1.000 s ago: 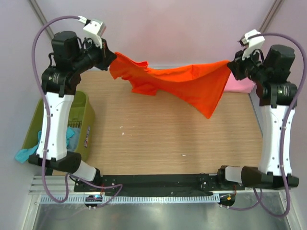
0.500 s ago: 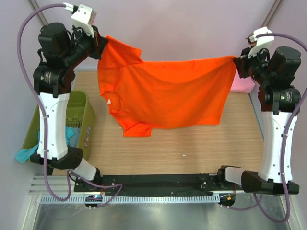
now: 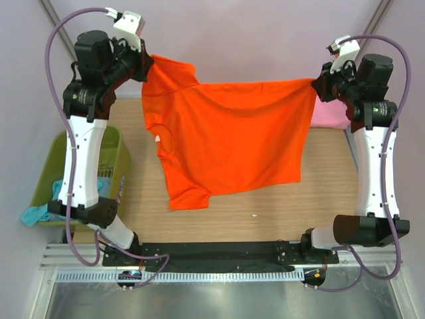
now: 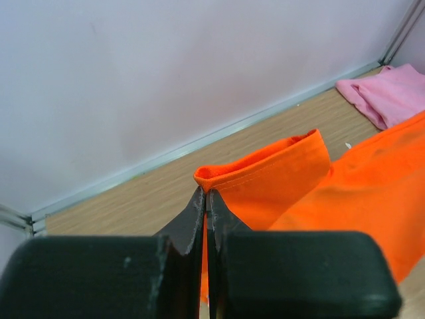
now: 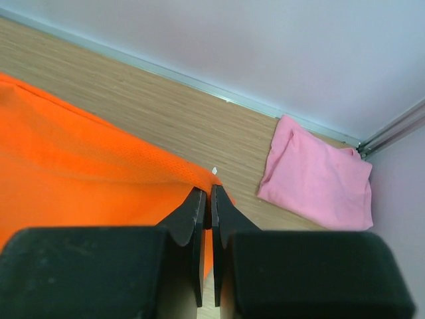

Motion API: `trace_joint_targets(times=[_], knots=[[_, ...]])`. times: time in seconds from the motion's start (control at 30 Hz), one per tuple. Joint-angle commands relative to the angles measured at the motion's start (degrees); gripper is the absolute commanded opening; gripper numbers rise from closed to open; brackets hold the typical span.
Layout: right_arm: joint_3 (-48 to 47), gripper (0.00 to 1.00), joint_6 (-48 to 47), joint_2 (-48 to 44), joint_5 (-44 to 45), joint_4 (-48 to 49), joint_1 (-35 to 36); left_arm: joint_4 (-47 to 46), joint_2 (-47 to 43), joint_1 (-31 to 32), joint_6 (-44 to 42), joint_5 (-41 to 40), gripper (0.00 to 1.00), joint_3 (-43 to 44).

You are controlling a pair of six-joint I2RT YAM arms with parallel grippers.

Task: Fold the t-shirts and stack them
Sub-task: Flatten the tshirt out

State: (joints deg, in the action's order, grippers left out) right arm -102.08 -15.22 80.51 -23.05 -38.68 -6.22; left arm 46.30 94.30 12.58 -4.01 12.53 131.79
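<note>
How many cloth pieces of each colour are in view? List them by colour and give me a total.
orange t-shirt, stretched out in the air: 1
pink folded shirt, at the far right: 1
teal cloth, hanging out of the green tub: 1
grey-blue cloth, in the green tub: 1
Total: 4

The orange t-shirt (image 3: 232,139) is matt knit cloth, the table (image 3: 265,207) smooth wood-grain, the fingers (image 4: 189,226) matt black plastic.
</note>
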Motion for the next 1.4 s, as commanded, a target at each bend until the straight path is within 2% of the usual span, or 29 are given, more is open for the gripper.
trace_joint_targets(times=[0.0,0.13,0.23,0.33,0.5,0.73,0.9,1.03,1.13,1.17,1.27,1.33,1.37], knots=[[-3.65,0.01,0.37,-4.83,-1.74,-0.51,-0.02,-1.05,-10.25,-0.27,-1.70,-1.37,0.00,-1.70],[-3.12,0.01,-0.60,-11.66,-1.12,-7.01,-0.02,1.33,-18.61,-0.27,-2.66,-1.55,0.00,-10.03],[-3.47,0.01,-0.86,-15.55,-0.33,-12.27,-0.02,3.87,-23.28,-0.19,-4.77,-2.34,0.00,-11.38],[-4.53,0.01,-0.95,-20.56,0.72,-18.69,-0.02,7.73,-26.17,-0.19,-5.13,-1.99,0.00,-9.97],[-5.93,0.01,-0.69,-28.38,2.30,-23.02,-0.02,10.30,-30.05,-0.19,-3.38,-0.06,0.00,-7.60],[-17.95,0.01,2.22,-28.05,3.10,-29.26,-0.02,12.23,-29.44,-0.19,-1.79,1.00,0.00,4.25],[-19.74,0.01,1.34,-24.97,3.71,-27.69,-0.02,10.04,-26.11,-0.19,-3.72,0.74,0.00,6.99],[-13.34,0.01,-0.94,-23.73,3.71,-23.39,-0.02,7.75,-23.38,-0.19,-5.21,-0.05,0.00,2.96],[-0.63,0.01,-2.70,-23.73,2.57,-18.48,-0.02,6.17,-22.24,-0.27,-6.36,1.00,0.00,-7.74],[2.47,0.01,-3.23,-23.73,2.22,-17.15,-0.02,3.38,-22.14,-0.27,-6.71,1.52,0.00,-14.65],[14.51,0.01,-4.90,-23.03,1.95,-9.86,-0.02,-5.13,-20.22,-0.27,-7.06,1.53,0.00,-27.50],[19.88,0.01,-6.04,-20.40,1.26,-4.43,-0.02,-7.62,-16.36,-0.19,-7.68,1.35,0.00,-29.39],[24.52,0.01,-6.13,-18.74,0.90,-2.65,-0.02,-8.76,-10.77,-0.27,-8.11,1.44,0.00,-29.48]])
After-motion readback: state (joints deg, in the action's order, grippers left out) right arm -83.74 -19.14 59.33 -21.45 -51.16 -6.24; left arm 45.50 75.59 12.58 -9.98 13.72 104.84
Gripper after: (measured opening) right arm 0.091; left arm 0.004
